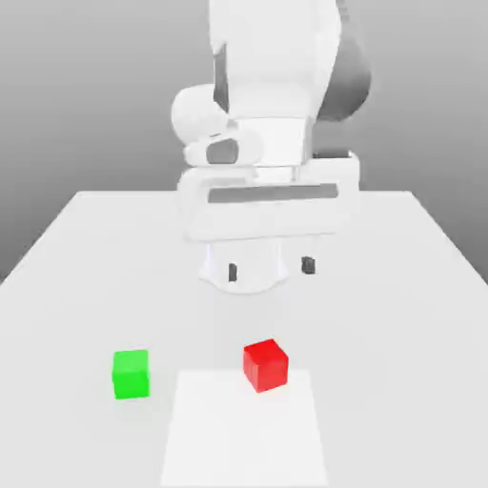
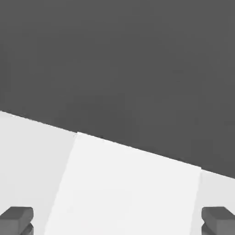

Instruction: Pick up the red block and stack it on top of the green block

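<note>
So there's a white table [image 1: 86,257] with a brighter white patch [image 1: 246,434] at the near edge, grey backdrop behind. The red block [image 1: 265,364] sits on the patch's far edge, the green block [image 1: 131,373] well apart on the exterior view's left. Further back the gripper [image 1: 270,269] hangs spread wide, holding nothing. The arm's top is cut off.

Surface [image 1: 86,248]: the green block [image 1: 131,373] lies at 9 o'clock of the red block [image 1: 265,365], apart. Arm base [image 1: 243,267] stands at 12 o'clock, behind both.
</note>
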Controlling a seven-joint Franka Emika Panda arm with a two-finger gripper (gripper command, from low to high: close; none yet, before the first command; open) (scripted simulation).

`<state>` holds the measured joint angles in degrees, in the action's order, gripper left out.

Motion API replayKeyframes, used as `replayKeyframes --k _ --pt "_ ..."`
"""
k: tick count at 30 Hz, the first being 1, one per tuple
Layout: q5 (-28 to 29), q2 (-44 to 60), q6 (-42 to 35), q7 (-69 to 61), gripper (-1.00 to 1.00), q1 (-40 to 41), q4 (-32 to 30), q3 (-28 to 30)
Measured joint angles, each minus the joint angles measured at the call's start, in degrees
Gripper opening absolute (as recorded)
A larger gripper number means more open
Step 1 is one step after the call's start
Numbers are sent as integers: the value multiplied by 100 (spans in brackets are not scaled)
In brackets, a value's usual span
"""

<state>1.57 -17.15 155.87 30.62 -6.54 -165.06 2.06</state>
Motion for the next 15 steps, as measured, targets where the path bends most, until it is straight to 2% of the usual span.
replayKeyframes --k 3,9,10,15 --pt "-66 1096 852 -307 0 -98 -383 15" --pt "-233 2551 2070 -493 0 -2 -312 -147" --pt "-237 2659 2162 -495 -100 5 -299 -156" --pt "-219 2659 2156 -477 -100 3 -299 -159"
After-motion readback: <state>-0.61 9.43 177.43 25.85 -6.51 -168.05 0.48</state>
